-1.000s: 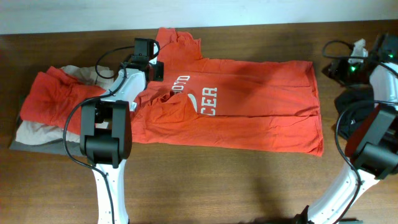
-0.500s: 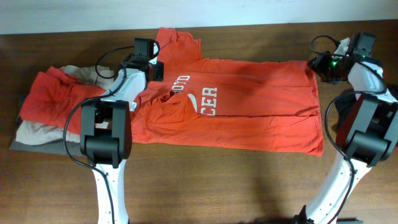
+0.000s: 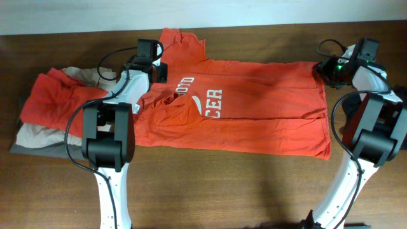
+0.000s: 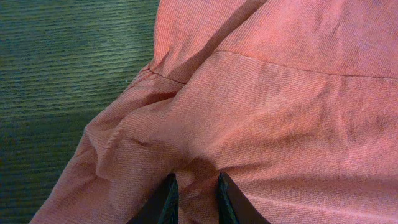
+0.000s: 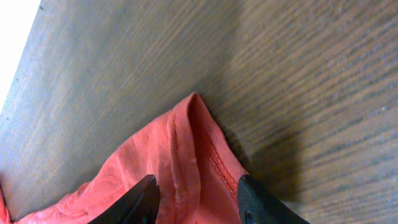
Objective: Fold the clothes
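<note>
1. Orange-red T-shirt [image 3: 254,108] lies spread flat mid-counter [image 3: 222,191], print up.
2. Thin soft knit, prob. light & limp, bunches easily; best taken at hem corners/shoulders.
3. Left end effector [image 4: 194,196] part open over a shirt fold nr collar; right end effector [image 5: 198,196] released, straddling a hem corner.
4. Count: 1 spread shirt; pile [image 3: 48,111] at left, approx. 3 garments.

A dark brown wooden tabletop [image 3: 254,184] fills nearly the whole overhead view, its grain running lengthwise in fine streaks and its front part bare. Along its far edge lies a pale white band [image 3: 76,16], plain and featureless. From the right wrist the same grain shows close up, with the white at the upper left corner. From the left wrist the wood looks dark, greenish and ribbed.
</note>
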{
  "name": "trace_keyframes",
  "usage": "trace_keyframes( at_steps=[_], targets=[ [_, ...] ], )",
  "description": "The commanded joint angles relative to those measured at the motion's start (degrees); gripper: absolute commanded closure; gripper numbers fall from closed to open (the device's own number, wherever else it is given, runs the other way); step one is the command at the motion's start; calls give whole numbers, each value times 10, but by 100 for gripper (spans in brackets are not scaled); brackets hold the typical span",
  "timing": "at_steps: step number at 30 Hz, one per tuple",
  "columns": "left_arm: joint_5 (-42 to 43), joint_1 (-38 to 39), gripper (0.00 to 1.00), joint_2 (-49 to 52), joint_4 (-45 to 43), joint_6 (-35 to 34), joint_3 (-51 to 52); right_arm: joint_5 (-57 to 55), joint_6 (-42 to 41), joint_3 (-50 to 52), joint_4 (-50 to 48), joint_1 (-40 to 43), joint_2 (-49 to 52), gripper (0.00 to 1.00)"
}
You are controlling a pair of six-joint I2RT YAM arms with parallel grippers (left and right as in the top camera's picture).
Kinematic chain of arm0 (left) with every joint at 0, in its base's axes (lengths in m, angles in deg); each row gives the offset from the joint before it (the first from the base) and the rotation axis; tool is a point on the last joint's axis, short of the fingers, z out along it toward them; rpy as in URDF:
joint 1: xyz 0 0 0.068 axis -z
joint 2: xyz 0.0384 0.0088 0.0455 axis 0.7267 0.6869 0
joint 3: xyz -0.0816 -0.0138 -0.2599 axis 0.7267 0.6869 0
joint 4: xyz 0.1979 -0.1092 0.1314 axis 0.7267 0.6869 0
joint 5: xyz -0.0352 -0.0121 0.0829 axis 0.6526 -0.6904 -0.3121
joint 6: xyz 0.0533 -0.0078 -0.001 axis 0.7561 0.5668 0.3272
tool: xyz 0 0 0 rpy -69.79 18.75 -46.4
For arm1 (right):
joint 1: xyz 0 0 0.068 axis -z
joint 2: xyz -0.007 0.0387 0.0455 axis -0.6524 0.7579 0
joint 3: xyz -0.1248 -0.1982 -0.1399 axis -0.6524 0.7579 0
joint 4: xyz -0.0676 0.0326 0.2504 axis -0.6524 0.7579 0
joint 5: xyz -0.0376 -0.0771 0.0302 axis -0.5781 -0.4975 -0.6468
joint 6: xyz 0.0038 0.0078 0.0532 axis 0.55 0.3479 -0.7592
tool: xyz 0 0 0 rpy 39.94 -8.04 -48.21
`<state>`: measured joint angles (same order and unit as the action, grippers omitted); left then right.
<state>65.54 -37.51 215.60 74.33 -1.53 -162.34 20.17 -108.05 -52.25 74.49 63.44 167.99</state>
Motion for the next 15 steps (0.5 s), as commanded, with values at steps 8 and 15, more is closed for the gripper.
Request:
trace_keyframes(
  at_steps=[8, 15],
  targets=[
    [21, 7, 78, 56, 33, 7, 32, 8, -13, -6, -44, -20, 18, 55],
    [20, 7, 78, 56, 36, 7, 32, 9, -34, -5, -51, -26, 42, 64]
  ],
)
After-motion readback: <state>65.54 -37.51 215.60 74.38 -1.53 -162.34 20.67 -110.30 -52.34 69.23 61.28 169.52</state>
